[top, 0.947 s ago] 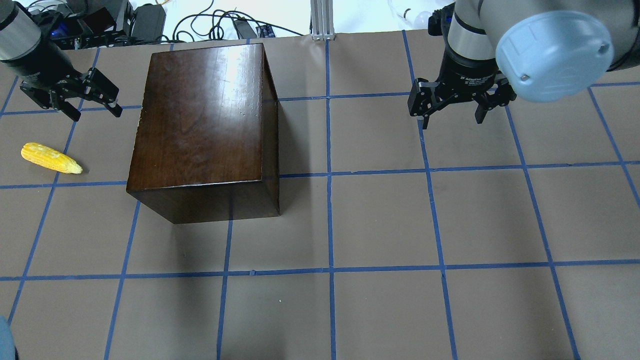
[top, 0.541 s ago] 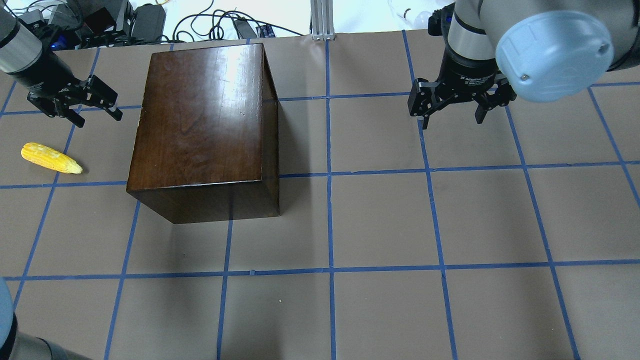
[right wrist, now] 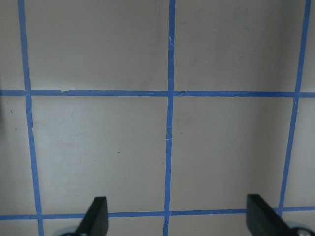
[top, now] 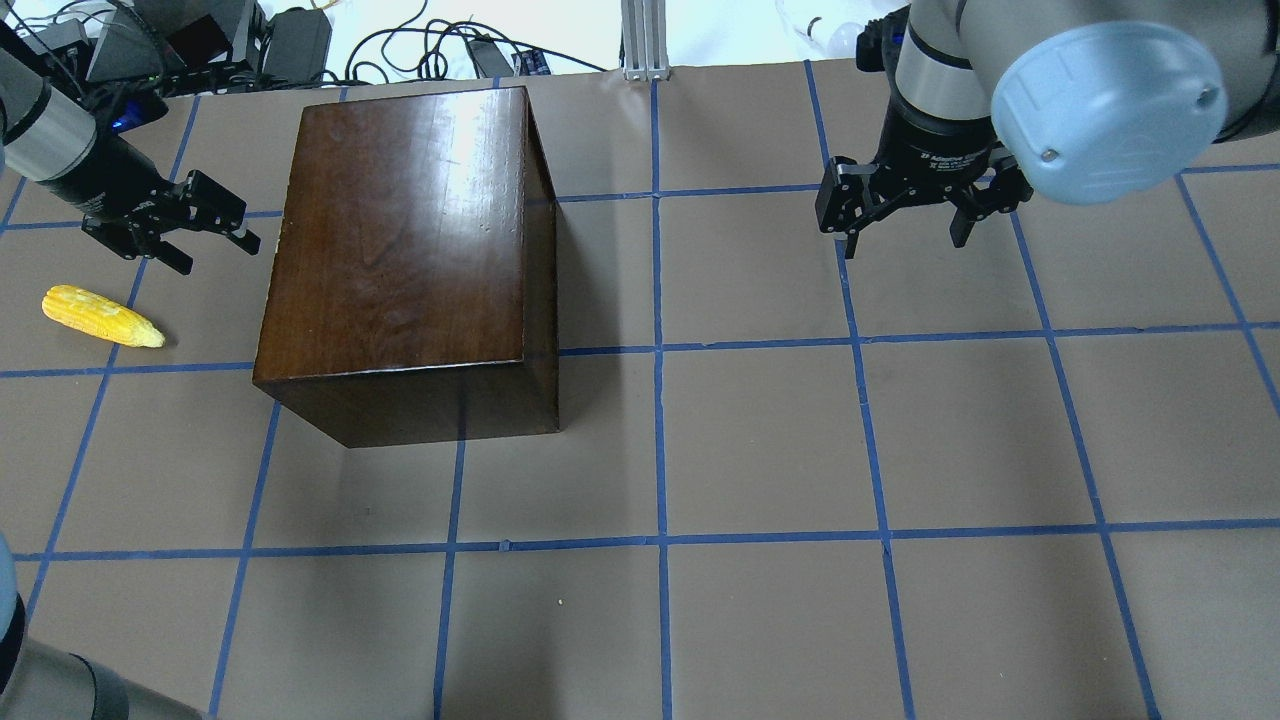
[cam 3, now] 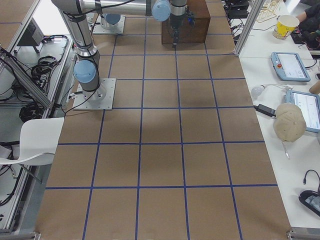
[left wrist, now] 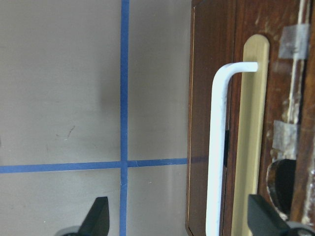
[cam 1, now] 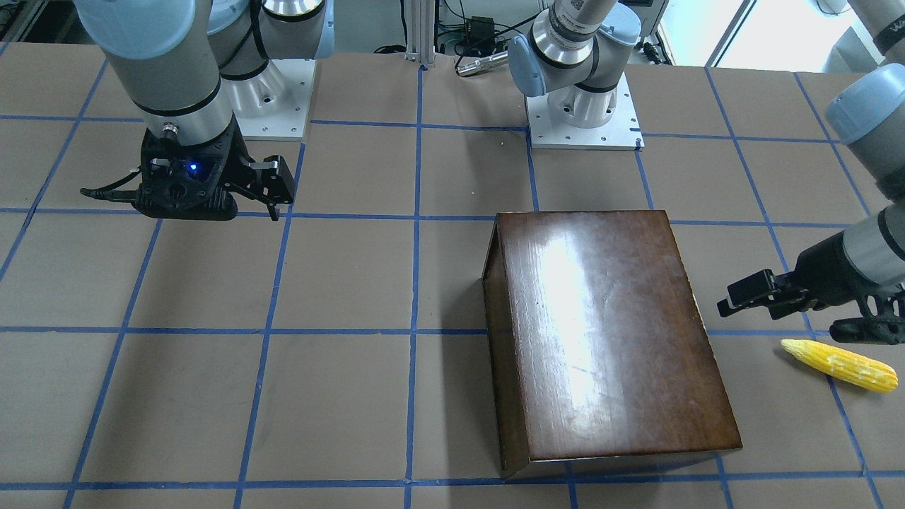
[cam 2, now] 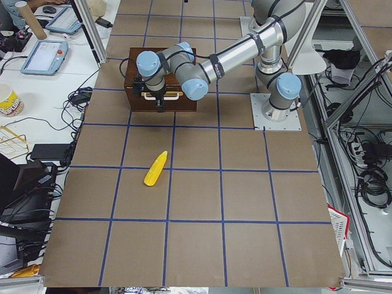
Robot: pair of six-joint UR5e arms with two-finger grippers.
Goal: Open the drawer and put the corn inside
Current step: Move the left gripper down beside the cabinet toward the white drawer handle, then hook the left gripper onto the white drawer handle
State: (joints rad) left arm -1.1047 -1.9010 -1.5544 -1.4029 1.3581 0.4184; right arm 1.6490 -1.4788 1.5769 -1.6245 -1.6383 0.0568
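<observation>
The glossy dark brown box (top: 400,230) stands left of the table's middle; it also shows in the front view (cam 1: 608,332). Its drawer is pushed in. The worn drawer front (left wrist: 283,98) with a white handle (left wrist: 219,147) faces my left gripper (top: 213,253). That gripper is open and empty, level with the handle and a short way off it, with one fingertip (left wrist: 96,216) over the table. The yellow corn (top: 100,315) lies on the table beside that gripper, also in the front view (cam 1: 841,364). My right gripper (top: 905,240) is open and empty over bare table.
Blue tape lines grid the brown table. Cables and electronics (top: 200,40) and an aluminium post (top: 645,40) stand along the far edge. The two arm bases (cam 1: 583,120) sit on the robot's side.
My left gripper has moved toward the box's drawer side and a little nearer the corn, still open. The right arm, box and corn have not moved.
</observation>
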